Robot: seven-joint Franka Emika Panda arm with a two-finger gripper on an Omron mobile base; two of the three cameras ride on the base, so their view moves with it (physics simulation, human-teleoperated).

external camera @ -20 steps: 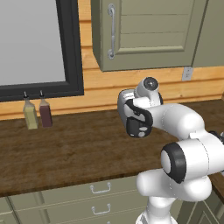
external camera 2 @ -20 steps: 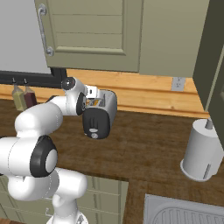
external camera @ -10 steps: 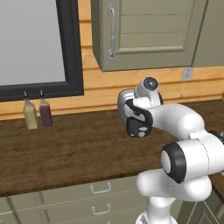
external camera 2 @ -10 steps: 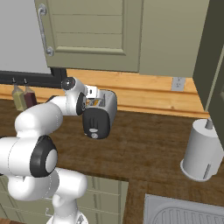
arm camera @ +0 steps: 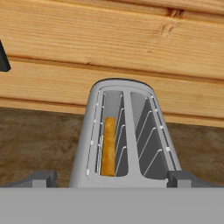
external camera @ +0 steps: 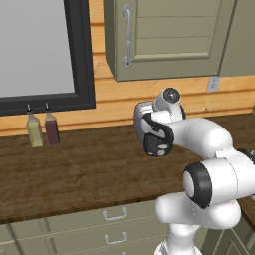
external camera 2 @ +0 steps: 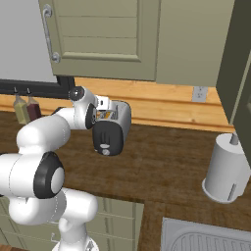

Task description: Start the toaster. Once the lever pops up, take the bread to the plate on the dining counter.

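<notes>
The silver-grey toaster (external camera: 145, 124) (external camera 2: 116, 124) stands on the dark brown wood-grain counter (external camera: 74, 169), close to the plank wall, with its black end panel (external camera 2: 106, 138) facing the room. In the hand view I look down into its two slots (arm camera: 127, 131). The bread (arm camera: 108, 145) sits low in the left slot, a golden edge showing; the right slot holds nothing. My gripper (arm camera: 113, 178) hangs open just above the toaster's near end, its fingertips (arm camera: 41, 178) spread wider than the toaster's body. The plate is out of view.
Two small bottles (external camera: 35, 130) (external camera: 51, 128) stand by the wall at the left under a dark window frame. A paper towel roll (external camera 2: 226, 169) stands at the right, with a sink (external camera 2: 206, 240) in front of it. Wall cabinets (external camera: 164, 40) hang overhead.
</notes>
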